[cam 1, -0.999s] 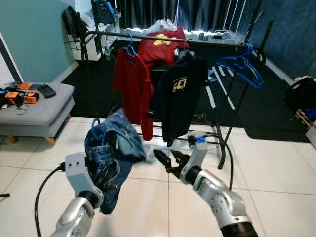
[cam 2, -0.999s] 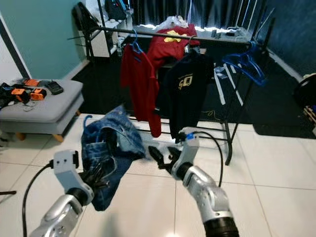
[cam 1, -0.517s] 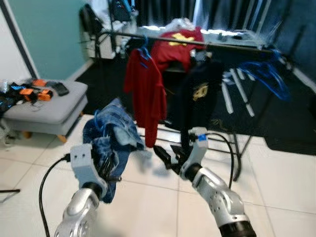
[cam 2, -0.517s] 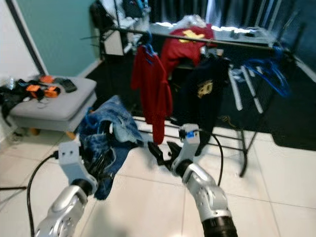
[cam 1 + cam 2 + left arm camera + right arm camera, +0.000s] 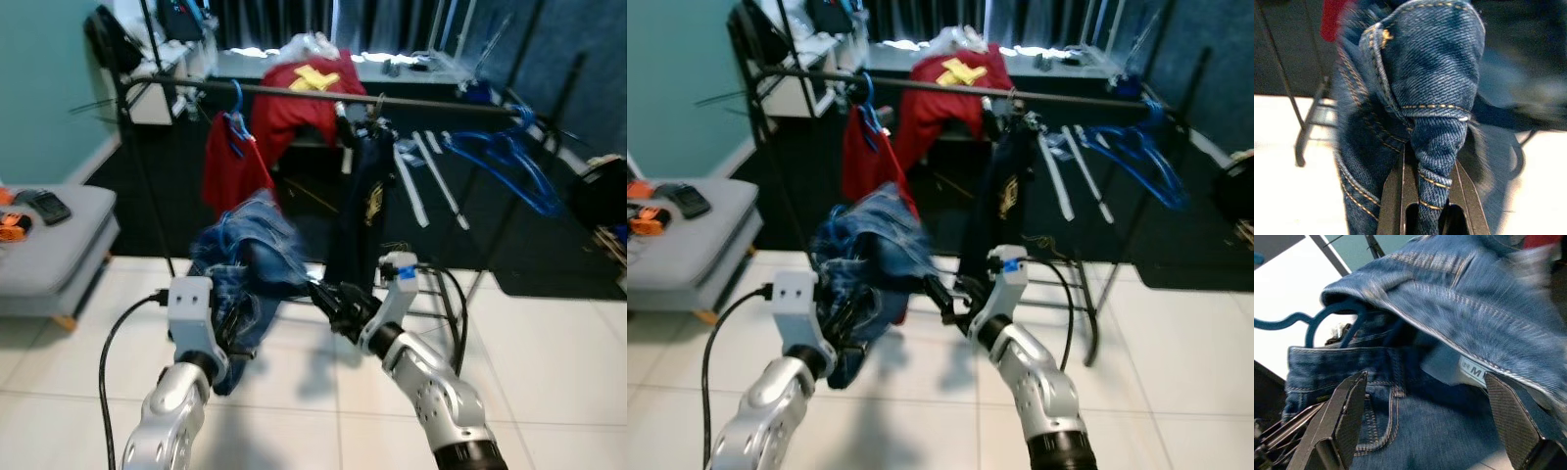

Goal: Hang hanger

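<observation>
Your hanger [image 5: 1327,316] is the blue plastic one threaded through the jeans [image 5: 250,259]; its hook curls out past the waistband in the right wrist view. The bundle hangs low, in front of the rack and well below the rail [image 5: 411,101]. It's not hung yet.

What changed: half a second ago the rack sat further off and skewed; now the rail runs almost square across your view and the rack looks nearer. That's mostly camera motion, since you've walked in and turned. The jeans now overlap the red shirt [image 5: 227,162] in the picture rather than sitting below it. Judgement: approach phase is about done, the lift to the rail is next.

The left gripper [image 5: 1422,196] is clamped on a twisted fold of denim, fingers pinching either side. The right gripper [image 5: 942,297] has its fingers spread wide, right up at the jeans near the waistband, gripping nothing. Whether a tip touches the cloth, I can't tell; that edge is motion-blurred.

Materials:
- Jeans: heavy denim, orange topstitching, bunched and floppy. They'll swing.
- Hanger: thin, smooth, rigid plastic with a rounded hook.
- Rail: dark, thin metal tube. It carries the red shirt on a blue hanger, a black shirt [image 5: 364,211] with gold print, and spare blue hangers [image 5: 505,166] at the right end.
- Floor: glossy white tile.

The gap between the red and black shirts looks like the open slot.
</observation>
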Robot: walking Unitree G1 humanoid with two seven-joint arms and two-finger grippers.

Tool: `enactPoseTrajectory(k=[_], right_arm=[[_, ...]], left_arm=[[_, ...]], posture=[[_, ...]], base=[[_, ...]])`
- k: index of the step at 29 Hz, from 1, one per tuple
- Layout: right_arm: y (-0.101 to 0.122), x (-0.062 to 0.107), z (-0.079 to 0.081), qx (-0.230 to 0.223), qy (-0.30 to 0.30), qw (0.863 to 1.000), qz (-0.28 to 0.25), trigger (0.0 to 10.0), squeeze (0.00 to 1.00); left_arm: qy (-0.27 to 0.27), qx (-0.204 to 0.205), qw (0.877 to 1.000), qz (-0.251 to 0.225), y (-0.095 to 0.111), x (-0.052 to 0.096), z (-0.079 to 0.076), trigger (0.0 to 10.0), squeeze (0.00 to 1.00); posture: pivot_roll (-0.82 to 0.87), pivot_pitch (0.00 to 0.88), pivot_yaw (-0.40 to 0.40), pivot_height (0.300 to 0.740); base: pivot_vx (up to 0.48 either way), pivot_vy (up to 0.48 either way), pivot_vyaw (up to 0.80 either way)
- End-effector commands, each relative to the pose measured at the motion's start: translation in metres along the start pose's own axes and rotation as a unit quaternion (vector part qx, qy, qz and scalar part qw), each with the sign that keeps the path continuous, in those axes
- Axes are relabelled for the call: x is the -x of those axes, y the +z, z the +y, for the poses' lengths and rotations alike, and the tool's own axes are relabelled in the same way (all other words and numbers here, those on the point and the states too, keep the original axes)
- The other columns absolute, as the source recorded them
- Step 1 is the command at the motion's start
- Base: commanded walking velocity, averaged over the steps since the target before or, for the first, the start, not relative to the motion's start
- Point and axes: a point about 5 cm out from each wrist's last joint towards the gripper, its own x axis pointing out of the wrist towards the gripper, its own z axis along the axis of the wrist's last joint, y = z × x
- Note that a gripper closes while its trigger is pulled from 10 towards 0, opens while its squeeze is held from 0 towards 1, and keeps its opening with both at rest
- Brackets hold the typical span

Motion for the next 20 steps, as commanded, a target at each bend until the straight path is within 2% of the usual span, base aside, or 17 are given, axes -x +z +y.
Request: enactPoseTrajectory(k=[1,8,11,16,20], right_arm=[[-0.001,0.0,0.001,-0.003,0.002,1.0,-0.001,10.0,0.0],[-0.001,-0.001,0.001,-0.004,0.003,1.0,-0.002,10.0,0.0],[-0.001,0.0,0.003,-0.003,0.011,1.0,-0.007,10.0,0.0],[-0.001,0.0,0.004,0.0,0.018,1.0,-0.01,10.0,0.0],[-0.003,-0.001,0.004,-0.009,0.02,1.0,-0.004,10.0,0.0]], left_arm=[[0.024,-0.02,0.999,-0.015,0.009,-0.004,0.01,10.0,0.0],[0.049,-0.033,0.998,-0.017,0.014,-0.007,0.018,10.0,0.0],[0.094,-0.039,0.994,-0.033,0.027,-0.01,0.032,10.0,0.0],[0.1,-0.039,0.993,-0.048,0.034,-0.009,0.036,10.0,0.0],[0.095,-0.042,0.993,-0.06,0.04,-0.004,0.044,10.0,0.0]], posture=[[-0.07,0.002,-0.009,0.74],[-0.07,0.004,-0.006,0.74],[-0.07,0.005,-0.005,0.74],[-0.07,0.005,-0.004,0.74],[-0.06,0.005,-0.006,0.74]], base=[[0.48,0.0,0.0],[0.48,0.0,0.0],[0.48,0.0,0.0],[0.48,0.0,0.0],[0.48,0.0,0.31]])
